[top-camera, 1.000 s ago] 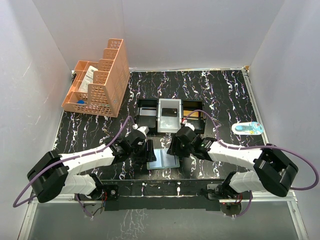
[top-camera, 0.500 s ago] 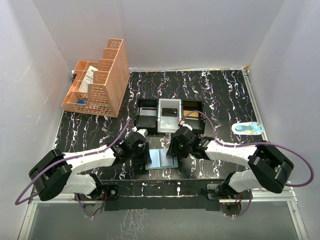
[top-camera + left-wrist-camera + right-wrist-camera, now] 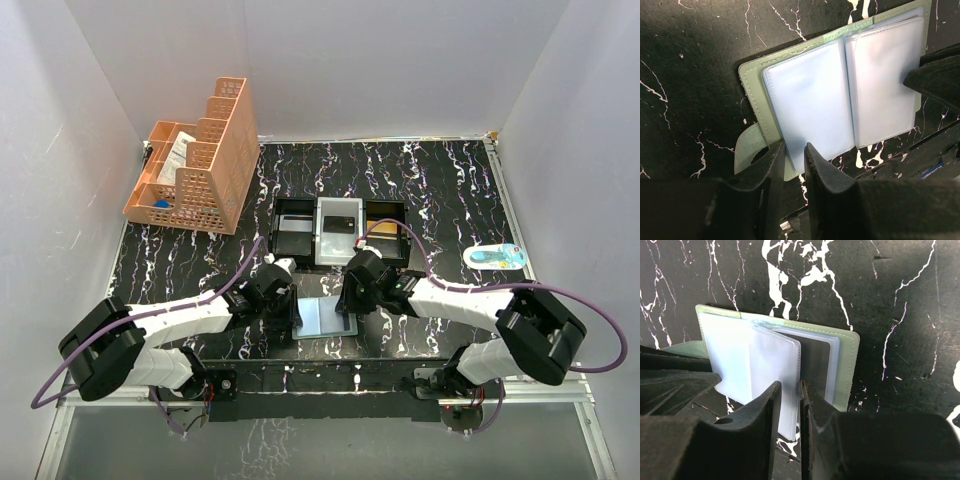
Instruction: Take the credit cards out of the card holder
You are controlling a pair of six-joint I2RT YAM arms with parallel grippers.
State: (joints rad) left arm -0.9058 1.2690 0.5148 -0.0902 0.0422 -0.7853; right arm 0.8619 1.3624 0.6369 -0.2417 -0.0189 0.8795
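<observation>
1. The holder (image 3: 325, 318) lies open, inside up, on the table (image 3: 450, 190) between the two arms, just in front of the tray (image 3: 290, 225) and well apart from the organiser (image 3: 200, 160)
2. The left gripper (image 3: 792, 150) has its fingers drawn close together over the near edge of the holder's left panel, beside the tab (image 3: 747, 150); the panel edge sits in the narrow gap, so it reads as a pinch. I judge this grip is there to pin the holder flat, so it does not slide or fold while the other arm works
3. The right gripper (image 3: 790, 387) also has its fingers nearly together, with the near edge of one clear sleeve (image 3: 775, 365) between them. The sleeve stands tilted up off the right panel, which suggests the arm is lifting a leaf to get at what lies under it
4. A dark patch shows under the sleeves on the right; whether it is a card I cannot tell, and what look like cards lie outside the holder, in the tray
5. Against a second ago: both pairs of fingers have narrowed markedly, both wrists have drawn in slightly toward the holder, and the holder, tray and organiser stay where they were
</observation>
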